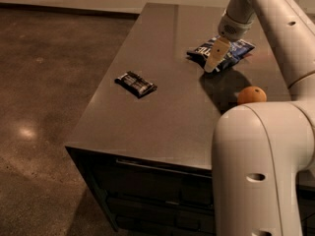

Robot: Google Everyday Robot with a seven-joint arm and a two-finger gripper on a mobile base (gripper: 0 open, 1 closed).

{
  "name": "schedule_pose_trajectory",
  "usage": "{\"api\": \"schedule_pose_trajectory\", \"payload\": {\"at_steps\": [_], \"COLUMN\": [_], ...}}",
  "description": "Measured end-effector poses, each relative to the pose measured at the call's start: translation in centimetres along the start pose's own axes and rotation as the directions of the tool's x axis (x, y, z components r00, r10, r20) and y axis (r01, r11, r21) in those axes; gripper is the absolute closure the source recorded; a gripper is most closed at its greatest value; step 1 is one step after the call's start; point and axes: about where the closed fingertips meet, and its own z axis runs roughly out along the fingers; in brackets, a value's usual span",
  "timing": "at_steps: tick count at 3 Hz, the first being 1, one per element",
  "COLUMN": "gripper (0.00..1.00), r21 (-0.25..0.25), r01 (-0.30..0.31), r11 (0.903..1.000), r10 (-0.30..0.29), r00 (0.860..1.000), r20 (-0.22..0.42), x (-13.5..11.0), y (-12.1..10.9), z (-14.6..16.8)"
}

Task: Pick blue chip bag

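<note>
Floor (44,82): brown, glossy, left of the cabinet.
Cabinet (162,107): dark, flat top w/ drawers in front; all items sit on top.
Arm (266,146): pale; big segment at near right, rest reaches over the top's right side.
Blue chip bag (240,49): far right of the top, lying flat, partly behind the gripper.
Gripper (212,65): pointing down at the bag's near edge; contact unclear; how far open, can't tell; holding nothing.
Black wrapper (136,83): flat, mid-left, well apart from the bag.
Orange (252,95): near right, nearer the camera than the bag.
</note>
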Motion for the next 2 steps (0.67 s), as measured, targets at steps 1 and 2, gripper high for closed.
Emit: {"api": "schedule_pose_trajectory", "payload": {"at_steps": [1, 2], "gripper": [0.16, 0.38], "r21": [-0.012, -0.011], "r01": [-0.040, -0.041], "r11": [0.9991, 0.9991], "r10": [0.040, 0.041], "r00": [0.999, 0.997], "r20": [0.016, 0.068], "x": [0.31, -0.62], "y": [-0.70, -0.99], "z": [1.02, 0.35]}}
